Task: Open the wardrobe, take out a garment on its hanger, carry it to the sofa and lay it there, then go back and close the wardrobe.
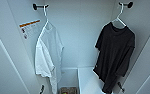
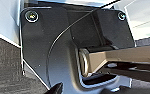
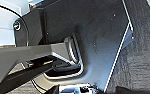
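Observation:
The wardrobe [image 1: 78, 32] stands open in the head view, its white inside walls facing me. On the right, the garment [image 1: 116, 55], a plain black T-shirt, hangs on its thin white hanger [image 1: 119, 18] from a black wall hook [image 1: 127, 4]. A white T-shirt [image 1: 47, 55] hangs on a like white hanger from the black hook [image 1: 37, 6] on the left. The sofa is out of view.
An orange and white label [image 1: 29, 28] is stuck on the left inside wall. A white shelf or box [image 1: 87, 80] sits low in the wardrobe, with a brownish object [image 1: 68, 90] beside it. Dark grey carpet [image 3: 141, 62] lies under the arms.

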Available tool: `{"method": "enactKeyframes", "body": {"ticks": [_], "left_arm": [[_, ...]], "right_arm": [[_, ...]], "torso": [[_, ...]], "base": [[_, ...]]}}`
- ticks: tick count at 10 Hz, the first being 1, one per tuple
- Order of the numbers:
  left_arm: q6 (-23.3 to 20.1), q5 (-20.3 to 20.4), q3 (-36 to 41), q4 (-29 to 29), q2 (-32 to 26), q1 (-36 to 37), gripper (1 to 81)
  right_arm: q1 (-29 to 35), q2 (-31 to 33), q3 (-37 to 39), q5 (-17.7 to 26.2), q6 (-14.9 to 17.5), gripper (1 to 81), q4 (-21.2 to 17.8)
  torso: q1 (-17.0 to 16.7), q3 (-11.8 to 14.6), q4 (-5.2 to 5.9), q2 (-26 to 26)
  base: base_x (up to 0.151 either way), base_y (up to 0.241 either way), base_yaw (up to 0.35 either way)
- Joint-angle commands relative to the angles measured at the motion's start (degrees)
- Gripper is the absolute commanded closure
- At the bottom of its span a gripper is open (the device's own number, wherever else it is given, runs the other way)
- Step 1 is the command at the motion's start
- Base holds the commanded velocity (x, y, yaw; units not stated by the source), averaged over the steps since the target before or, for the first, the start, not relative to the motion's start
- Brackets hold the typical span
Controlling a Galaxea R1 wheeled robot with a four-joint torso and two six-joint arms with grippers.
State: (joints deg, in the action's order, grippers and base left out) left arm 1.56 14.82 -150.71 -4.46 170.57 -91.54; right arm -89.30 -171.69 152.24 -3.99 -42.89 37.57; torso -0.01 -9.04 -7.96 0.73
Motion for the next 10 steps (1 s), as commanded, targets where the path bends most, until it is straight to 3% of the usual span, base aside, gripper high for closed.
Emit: {"method": "enactKeyframes", "body": {"ticks": [1,3,4,6,8,10], "left_arm": [[-0.2,-2.9,0.2,-0.8,-0.3,1.2,1.0],[-0.2,-2.8,0.2,-0.8,-0.5,1.5,1.0],[-0.2,-2.8,0.2,-0.8,-0.6,2.1,1.0],[-0.2,-3.0,0.5,-1.6,-0.7,4.9,1.0],[-0.1,-3.2,0.5,-2.8,-0.1,9.7,1.0],[-0.2,-8.4,0.5,-3.0,1.0,15.2,1.0]], "right_arm": [[1.4,0.3,-0.1,2.7,0.2,1.0,-0.2],[1.4,0.3,-0.1,2.8,0.1,1.0,-0.2],[1.4,0.3,-0.1,2.8,0.1,1.0,-0.2],[1.4,0.1,-0.1,3.0,0.2,1.0,-0.2],[1.6,0.0,-0.1,2.9,0.2,1.0,-0.2],[2.1,-0.3,-0.1,3.0,0.2,1.0,-0.2]], "torso": [[0.0,1.2,-4.59,0.0],[0.0,2.4,-8.42,0.0],[0.0,1.0,-5.37,0.0],[0.0,1.5,-8.15,0.0],[0.0,1.6,-8.42,0.0],[0.0,1.6,-8.42,0.0]], "base": [[0.0,0.0,0.0],[0.0,0.0,0.0],[0.0,0.0,0.0],[0.0,0.0,0.0],[0.0,0.0,0.0],[0.0,0.0,0.0]]}}
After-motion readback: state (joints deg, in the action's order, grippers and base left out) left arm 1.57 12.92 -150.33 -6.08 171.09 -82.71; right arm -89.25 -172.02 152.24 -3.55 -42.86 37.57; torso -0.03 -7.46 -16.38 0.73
